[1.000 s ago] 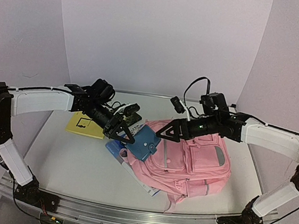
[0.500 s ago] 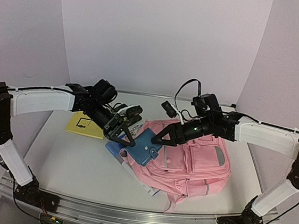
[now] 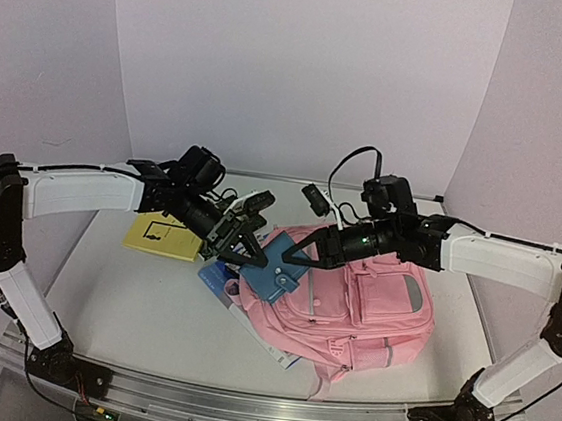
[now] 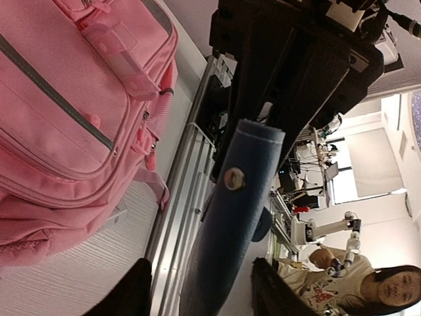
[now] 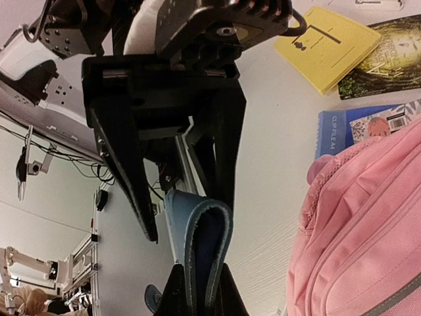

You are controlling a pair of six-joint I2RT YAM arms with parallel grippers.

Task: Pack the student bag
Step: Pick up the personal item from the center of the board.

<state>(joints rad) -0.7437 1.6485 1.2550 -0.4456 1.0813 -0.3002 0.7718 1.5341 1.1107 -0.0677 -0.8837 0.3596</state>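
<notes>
— White tabletop (image 3: 121, 294), lilac walls (image 3: 306, 72). Where's the student bag (image 3: 361, 309)?
— Lying flat, right of centre: soft pink fabric, zipped front pockets, grey reflective patches, a strap trailing toward the near edge.
— And over its left corner?
— A blue pouch (image 3: 275, 270), pinched in the jaws of the right gripper (image 3: 303, 259). The jaws of the left gripper (image 3: 249, 254) stand apart on either side of it.

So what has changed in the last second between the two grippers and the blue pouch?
The right gripper moved left to the blue pouch and closed on its edge. The left gripper, which held the pouch before, opened and let it go. The student bag and the yellow booklet stayed in place.
</notes>
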